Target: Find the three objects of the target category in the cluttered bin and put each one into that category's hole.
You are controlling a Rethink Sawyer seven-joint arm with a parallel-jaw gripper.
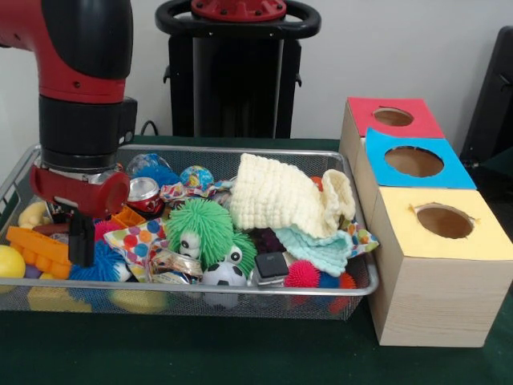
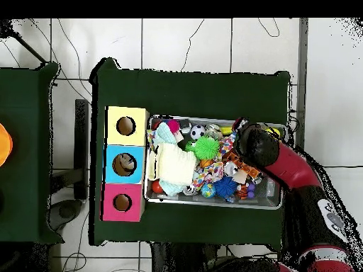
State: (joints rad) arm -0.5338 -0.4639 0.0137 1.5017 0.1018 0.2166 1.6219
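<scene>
The wire mesh bin [image 1: 240, 298] stands on the green table, full of mixed toys and cloths; it also shows in the overhead view [image 2: 213, 204]. A clear bluish crumpled thing [image 1: 147, 166] lies at the bin's back left, behind a crushed red and silver can [image 1: 144, 192]; I cannot tell whether it is a plastic bottle. No other bottle shows. My gripper [image 1: 80, 239] reaches down into the bin's left end, beside an orange toy brick [image 1: 38, 249] and a blue spiky ball [image 1: 100, 265]. In the overhead view the arm [image 2: 259, 147] hides the gripper.
Three wooden boxes with round holes stand in a row next to the bin: yellow top [image 1: 481, 241], blue top [image 1: 457, 172], red top [image 1: 425, 124]. A cream knitted cloth [image 1: 276, 192], a green fuzzy ball [image 1: 200, 228] and a small soccer ball [image 1: 224, 274] lie on the pile.
</scene>
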